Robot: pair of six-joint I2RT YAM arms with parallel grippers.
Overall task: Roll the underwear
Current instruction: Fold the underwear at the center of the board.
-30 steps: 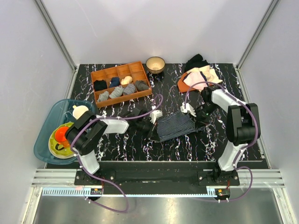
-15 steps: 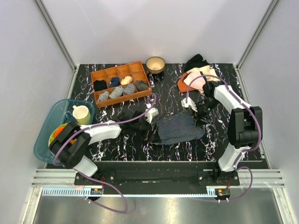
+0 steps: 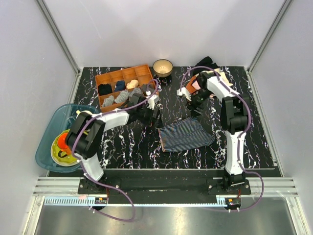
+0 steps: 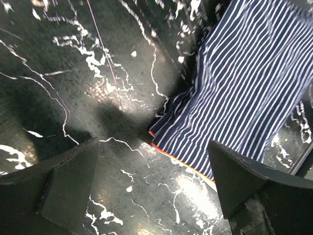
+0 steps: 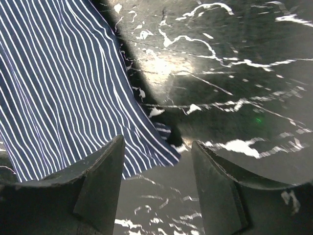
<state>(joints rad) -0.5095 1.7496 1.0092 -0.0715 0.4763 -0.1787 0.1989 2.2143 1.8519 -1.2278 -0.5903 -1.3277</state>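
Your left gripper [image 3: 154, 110] stands wide and holds nothing. A second ago it was down at the 9 o'clock edge of the underwear [image 3: 187, 134]; now it has lifted off and drawn back to about 11 o'clock of the cloth. Your right gripper [image 3: 192, 103] is open less wide and empty. It has left the 3 o'clock edge and pulled back to about 12 o'clock, near the pile of pink and cream garments [image 3: 211, 78].

The underwear is released and lies spread flat on the counter [image 3: 132, 147], at about 5 o'clock from its middle. I judge the smoothing done and the roll itself not yet begun, so you must come back down on one edge to start it.

Only the top view gives you the whole outline of the cloth, plus the wooden tray [image 3: 127, 88] at 10 o'clock and the bowl [image 3: 162, 67] at 12. The left wrist view adds the near corner of the cloth, slightly rippled, with its thin reddish-orange edge lying below the gap between the fingers [image 4: 68, 181]. The right wrist view shows the other corner lying flat, with no red edge in sight
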